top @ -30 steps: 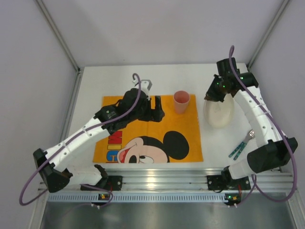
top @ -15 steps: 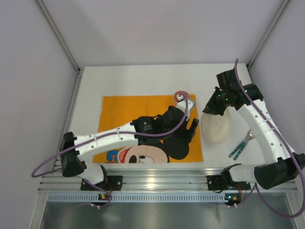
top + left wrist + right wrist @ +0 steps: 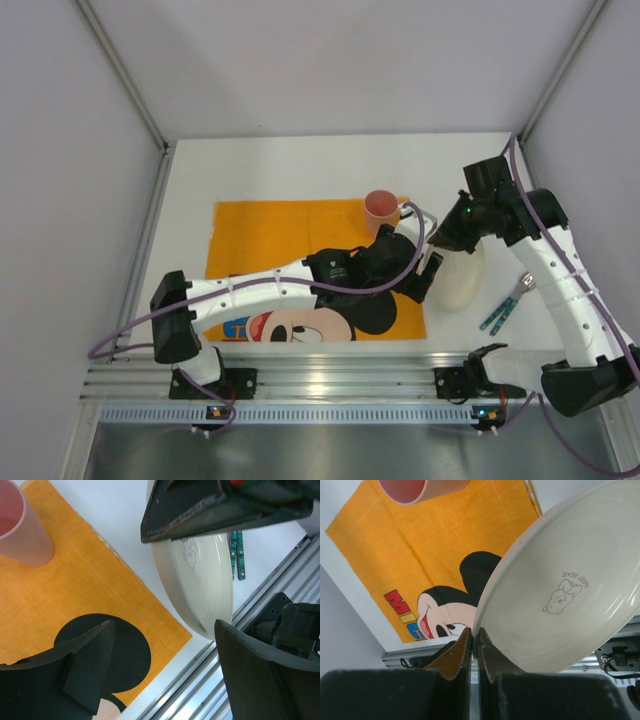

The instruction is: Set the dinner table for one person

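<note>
My right gripper is shut on the rim of a cream plate and holds it tilted on edge, just right of the orange Mickey Mouse placemat. The right wrist view shows the plate's upper face with a small bear drawing, pinched at my right gripper. My left gripper is open and empty, reaching over the placemat's right edge close to the plate. A pink cup stands on the placemat's far right corner. The white dinner table carries everything.
Green-handled cutlery lies on the table at the right, also in the left wrist view. A metal rail runs along the near edge. Grey walls close in the sides and back.
My left arm has swung right across the placemat from its far middle to the plate. My right gripper has moved the plate nearer and tipped it more upright.
</note>
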